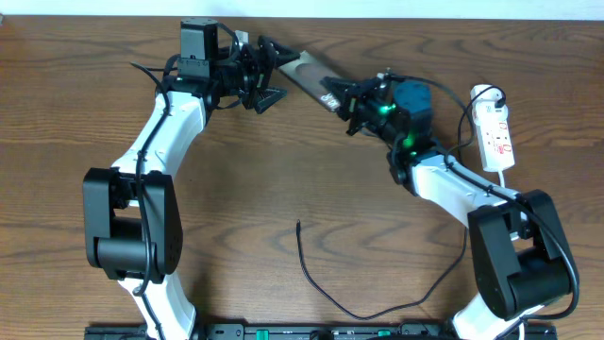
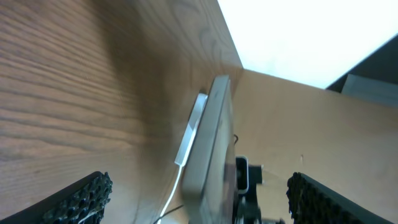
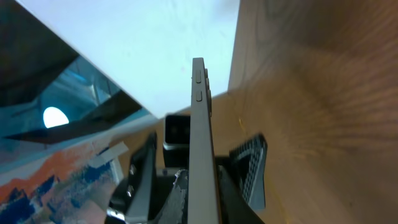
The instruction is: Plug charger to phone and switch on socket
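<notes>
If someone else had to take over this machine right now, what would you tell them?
Left claw: open, straddling one end of the phone, not gripping it.
Right claw: shut on the phone's other end.
Charger: lying loose on the table, plug tip free, well away from the phone.
Socket: near the right side, no claw at it.
Done: phone gripped. Left: plug the charger in, switch the socket on.

The brown table shows matt wood grain. The thin grey flat phone has a smooth, satin metal-looking edge. The black finger pads are rough and studded. At two o'clock, the narrow white power strip looks like smooth plastic.
</notes>
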Action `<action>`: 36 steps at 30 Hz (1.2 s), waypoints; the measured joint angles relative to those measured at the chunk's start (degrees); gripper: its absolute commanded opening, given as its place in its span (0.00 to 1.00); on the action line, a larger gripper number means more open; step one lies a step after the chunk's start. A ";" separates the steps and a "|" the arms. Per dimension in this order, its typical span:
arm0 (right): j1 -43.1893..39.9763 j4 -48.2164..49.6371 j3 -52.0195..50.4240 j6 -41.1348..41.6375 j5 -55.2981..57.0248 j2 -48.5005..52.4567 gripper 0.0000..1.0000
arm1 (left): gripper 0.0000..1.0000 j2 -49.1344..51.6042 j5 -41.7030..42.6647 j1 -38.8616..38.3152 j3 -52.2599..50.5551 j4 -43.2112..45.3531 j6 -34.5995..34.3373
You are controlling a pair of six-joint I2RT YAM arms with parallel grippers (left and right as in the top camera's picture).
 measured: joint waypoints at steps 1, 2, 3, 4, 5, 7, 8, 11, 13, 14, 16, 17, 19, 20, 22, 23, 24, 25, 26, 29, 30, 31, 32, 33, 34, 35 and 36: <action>0.74 0.00 0.00 0.26 0.33 0.00 0.01 | 0.92 0.00 -0.63 -0.02 -0.02 0.07 -0.33; 1.55 0.00 0.00 0.61 1.07 0.00 0.01 | 0.92 0.00 -1.20 -0.02 0.00 0.13 -0.83; 2.25 0.02 0.00 0.72 1.57 0.02 0.01 | 0.92 0.00 -1.46 -0.02 -0.02 0.22 -1.11; 3.13 0.00 0.00 0.90 2.36 0.02 0.01 | 0.92 0.00 -1.95 0.00 -0.02 0.50 -1.25; 3.76 0.02 0.00 1.01 2.89 0.02 0.01 | 0.92 0.00 -2.32 0.00 -0.02 0.83 -1.31; 5.38 0.00 0.00 1.33 4.44 0.02 0.01 | 0.92 0.00 -3.10 -0.02 0.00 1.79 -1.64; 5.81 0.00 0.00 1.49 4.90 0.02 0.01 | 0.92 0.00 -3.43 -0.02 -0.02 1.81 -1.81; 6.60 0.00 0.00 1.88 6.38 0.02 0.01 | 0.92 0.00 -4.17 0.00 0.00 1.79 -2.29; 6.88 0.02 0.00 2.12 7.21 0.02 0.01 | 0.92 0.00 -4.55 -0.02 -0.02 1.81 -2.36; 7.02 0.02 0.00 2.27 7.50 0.02 0.01 | 0.92 0.00 -5.16 -0.02 -0.02 1.79 -2.49; 7.04 0.00 0.00 3.54 8.26 0.02 0.01 | 0.92 0.00 -6.05 -0.15 -0.02 1.81 -2.75; 7.13 0.00 0.00 4.37 8.83 0.02 0.01 | 0.92 0.00 -6.75 -0.31 -0.02 1.81 -3.50; 7.21 0.00 0.00 6.27 9.77 0.02 0.01 | 0.90 0.00 -7.48 -0.66 0.00 1.86 -4.55; 7.39 0.02 0.00 7.19 10.21 0.02 0.01 | 0.88 0.00 -7.72 -0.83 0.00 1.99 -5.18; 7.65 0.00 0.00 8.57 10.45 0.02 0.01 | 0.84 0.00 -8.22 -1.16 0.00 2.05 -6.16; 7.80 0.00 0.00 8.94 10.49 0.02 0.01 | 0.82 0.00 -8.37 -1.33 -0.02 2.10 -6.56; 8.00 0.00 0.00 9.64 10.56 0.02 0.01 | 0.80 0.00 -8.44 -1.49 -0.02 2.10 -6.84; 8.17 0.00 0.00 10.05 10.73 0.02 0.01 | 0.79 0.00 -8.57 -1.60 0.00 2.14 -7.13; 8.26 0.00 0.00 10.62 10.82 0.02 0.01 | 0.78 0.00 -8.55 -1.64 -0.02 2.14 -7.23; 8.44 0.00 0.00 12.00 11.15 0.02 0.01 | 0.66 0.00 -8.57 -1.64 0.00 2.16 -7.26; 8.44 0.00 0.00 12.15 11.26 0.02 0.01 | 0.60 0.00 -8.57 -1.64 -0.02 2.16 -7.41; 8.44 0.02 0.00 12.52 11.45 0.02 0.01 | 0.56 0.00 -8.59 -1.64 -0.02 2.19 -7.58; 8.44 0.00 0.00 12.68 11.54 0.02 0.01 | 0.52 0.00 -8.57 -1.64 0.00 2.14 -7.63; 8.44 0.00 0.00 12.74 11.58 0.02 0.01 | 0.49 0.00 -8.57 -1.64 -0.02 2.21 -7.54; 8.44 0.00 0.00 12.76 11.61 0.02 0.01 | 0.43 0.00 -8.59 -1.64 0.00 2.16 -7.78; 8.44 0.00 0.00 12.81 11.58 0.02 0.01 | 0.37 0.00 -8.59 -1.64 -0.02 2.19 -7.76; 8.46 0.00 0.00 12.85 11.58 0.02 0.01 | 0.34 0.00 -8.59 -1.64 0.00 2.16 -7.96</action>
